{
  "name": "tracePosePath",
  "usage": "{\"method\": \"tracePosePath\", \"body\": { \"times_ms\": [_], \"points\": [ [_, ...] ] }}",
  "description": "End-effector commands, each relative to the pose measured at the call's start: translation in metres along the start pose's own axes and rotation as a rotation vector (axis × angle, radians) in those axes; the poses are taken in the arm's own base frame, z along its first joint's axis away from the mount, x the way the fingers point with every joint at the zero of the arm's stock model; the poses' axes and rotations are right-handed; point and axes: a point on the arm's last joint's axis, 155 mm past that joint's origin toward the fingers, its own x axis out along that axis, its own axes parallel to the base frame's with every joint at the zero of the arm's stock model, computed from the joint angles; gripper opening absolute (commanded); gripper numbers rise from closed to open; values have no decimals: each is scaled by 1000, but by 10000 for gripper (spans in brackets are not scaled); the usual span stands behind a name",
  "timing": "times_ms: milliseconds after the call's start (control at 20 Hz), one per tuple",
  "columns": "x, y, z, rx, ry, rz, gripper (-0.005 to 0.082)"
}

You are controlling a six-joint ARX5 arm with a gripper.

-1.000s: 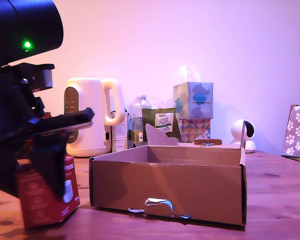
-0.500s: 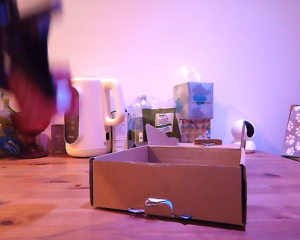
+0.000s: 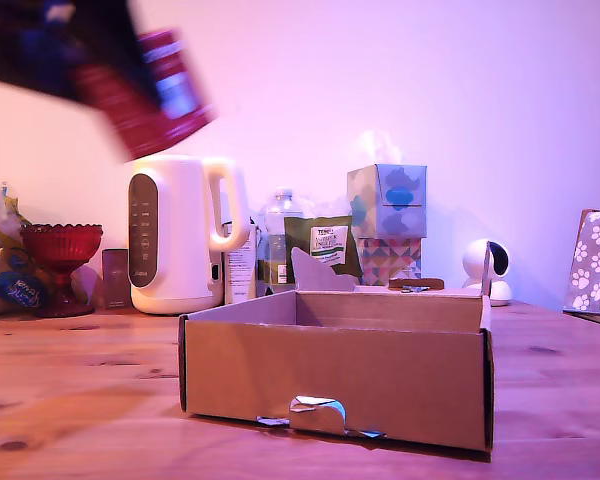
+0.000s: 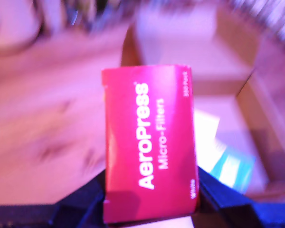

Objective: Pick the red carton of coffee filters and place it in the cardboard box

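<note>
Wooden table [image 3: 80, 390] — bears the cardboard box [image 3: 335, 385], interior hidden in the exterior view. Red carton of coffee filters [image 3: 155, 90] — tilted, blurred, airborne above the white kettle [image 3: 175, 235]. Wrist view alone: "AeroPress Micro-Filters" legible, gripper [image 4: 149, 199] clamping the carton's sides.

Red carton of coffee filters [image 4: 149, 142]: printed card, smooth, slight sheen, white lettering; blurred in the exterior view [image 3: 160, 90]. Cardboard box [image 3: 335, 375]: plain brown corrugated board, matt, front wall torn ragged at the notch. Table [image 3: 80, 385]: wood, visible grain and knots, low satin finish. Kettle [image 3: 180, 235]: white plastic, smooth, glossy. Goblet [image 3: 60, 250]: red glass, patterned surface, shiny. Tissue box [image 3: 388, 200]: printed card, smooth. Gripper [image 4: 152, 209] fingers [image 4: 80, 204]: dark, matt, apparently plastic
</note>
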Motion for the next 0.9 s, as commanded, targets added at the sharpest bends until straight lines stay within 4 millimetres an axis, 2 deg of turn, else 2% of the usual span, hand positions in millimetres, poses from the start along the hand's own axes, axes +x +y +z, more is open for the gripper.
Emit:
{"method": "tracePosePath", "body": {
  "times_ms": [0, 150, 450, 650, 850],
  "points": [
    [14, -12, 4, 46, -37, -54, 248],
    [41, -36, 15, 65, -103, -162, 248],
    [96, -55, -2, 102, -7, -223, 248],
    [132, -61, -30, 124, 182, -227, 248],
    [151, -58, -58, 129, 343, -206, 248]
  ]
}}
